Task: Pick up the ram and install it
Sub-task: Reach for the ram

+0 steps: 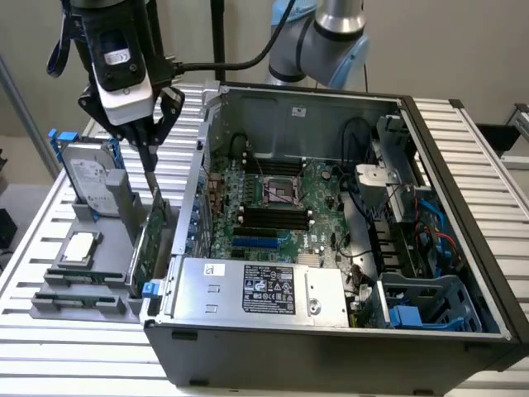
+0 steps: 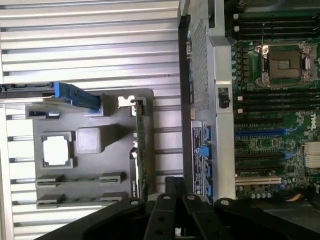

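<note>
Exterior view's lower left holds the ram (image 1: 81, 277), standing crosswise in the tray (image 1: 122, 308); your end effector (image 1: 154, 185), pinched narrow, hangs up-right of it.

The ram (image 1: 83, 276), a long, narrow green circuit-board stick, stands on its long edge in a slot of the grey plastic holder tray (image 1: 74, 313). It sits level and untouched, beside a second like stick (image 1: 78, 298).

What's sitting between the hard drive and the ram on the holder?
The square silver processor chip, between the hard drive and the ram, seen in the exterior view.
</note>
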Available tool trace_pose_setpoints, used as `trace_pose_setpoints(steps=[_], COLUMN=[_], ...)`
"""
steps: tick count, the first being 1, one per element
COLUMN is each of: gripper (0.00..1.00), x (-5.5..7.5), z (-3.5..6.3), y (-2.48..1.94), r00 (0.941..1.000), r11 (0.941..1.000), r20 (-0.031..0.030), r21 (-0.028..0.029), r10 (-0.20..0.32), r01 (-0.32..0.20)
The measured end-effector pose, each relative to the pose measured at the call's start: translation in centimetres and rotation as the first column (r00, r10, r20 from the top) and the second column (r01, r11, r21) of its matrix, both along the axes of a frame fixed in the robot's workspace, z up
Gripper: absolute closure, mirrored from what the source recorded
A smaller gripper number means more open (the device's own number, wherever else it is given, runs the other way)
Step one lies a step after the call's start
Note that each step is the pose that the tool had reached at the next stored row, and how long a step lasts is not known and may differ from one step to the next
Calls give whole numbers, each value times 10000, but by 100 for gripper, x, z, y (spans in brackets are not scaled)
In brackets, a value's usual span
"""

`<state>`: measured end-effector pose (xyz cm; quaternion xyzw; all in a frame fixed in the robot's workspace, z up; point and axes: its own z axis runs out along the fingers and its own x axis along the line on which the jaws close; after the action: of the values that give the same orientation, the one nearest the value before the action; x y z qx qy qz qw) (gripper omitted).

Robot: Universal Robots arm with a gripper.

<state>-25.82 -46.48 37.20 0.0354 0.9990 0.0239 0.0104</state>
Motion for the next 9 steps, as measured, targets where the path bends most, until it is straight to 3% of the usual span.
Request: trace_pose_setpoints(steps=[9], gripper=[100], x=[-354], z=[-79], y=[-78], r00=[10000], r11=[10000], r20=[-4], r21=[-13], r10=[-1], r01=[1])
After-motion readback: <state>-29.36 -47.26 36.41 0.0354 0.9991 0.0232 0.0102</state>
